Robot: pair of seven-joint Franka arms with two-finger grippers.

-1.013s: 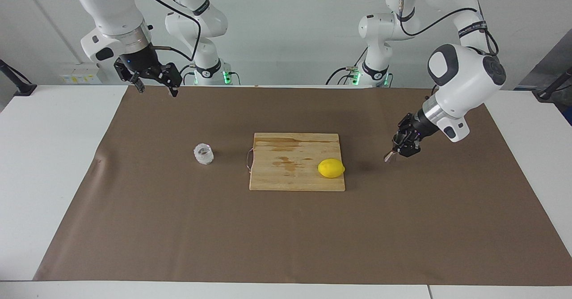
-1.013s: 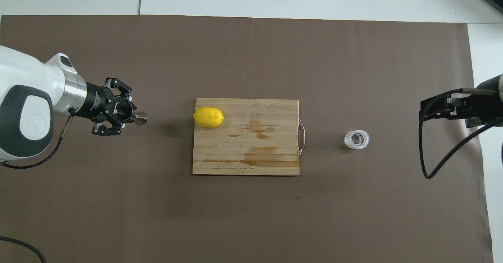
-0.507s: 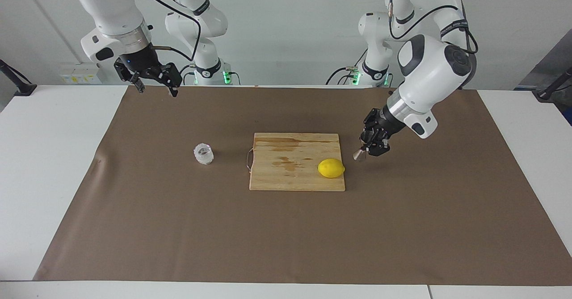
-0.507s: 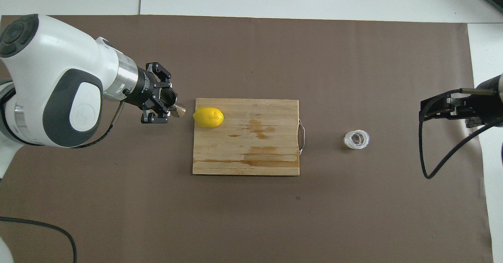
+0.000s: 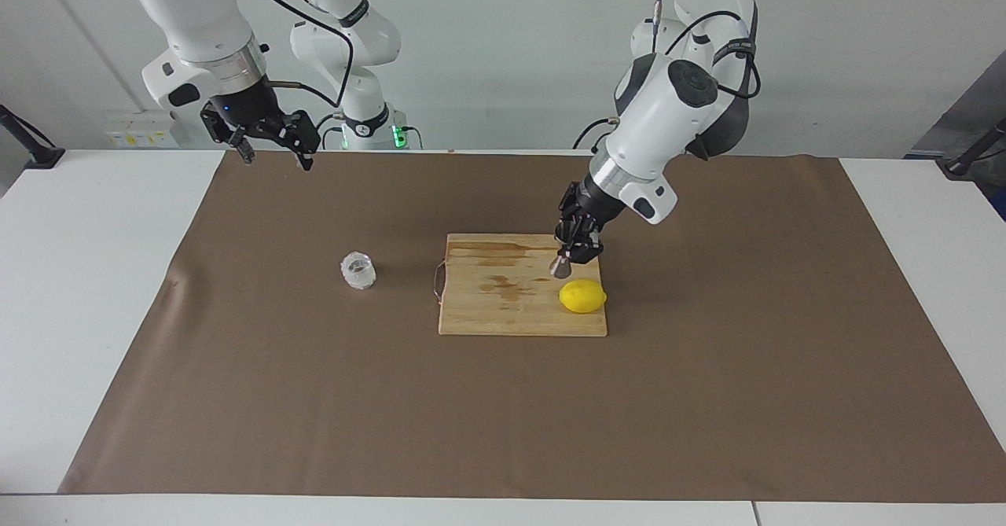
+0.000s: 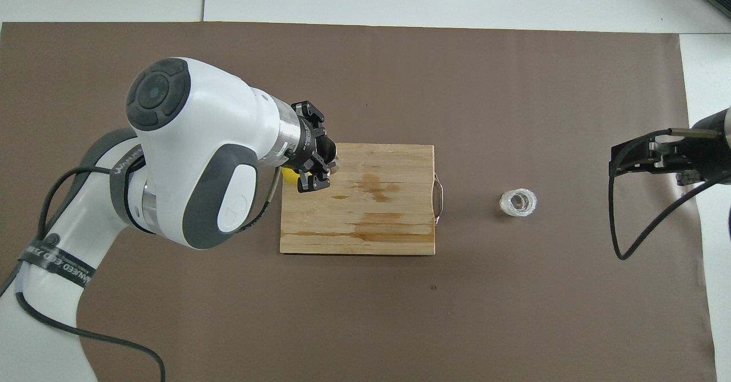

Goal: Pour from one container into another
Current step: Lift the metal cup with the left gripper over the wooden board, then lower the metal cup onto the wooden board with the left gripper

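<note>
My left gripper [image 5: 572, 257] is shut on the small silver jigger [image 5: 559, 267] and holds it tilted in the air over the wooden cutting board [image 5: 487, 318], just above the lemon [image 5: 582, 296]. In the overhead view the left gripper [image 6: 324, 168] and arm cover most of the lemon. The small clear glass cup [image 5: 358, 270] stands upright on the brown mat, beside the board's handle toward the right arm's end; it also shows in the overhead view [image 6: 518, 202]. My right gripper [image 5: 273, 156] is open and empty, raised over the mat's edge, and waits.
The cutting board [image 6: 365, 233] lies mid-table with wet stains and a metal handle [image 5: 437, 281] facing the cup. The brown mat [image 5: 503, 416] covers most of the white table.
My left arm has carried the jigger from over the bare mat at its own end to over the cutting board by the lemon. The right arm, cup and lemon have not moved.
</note>
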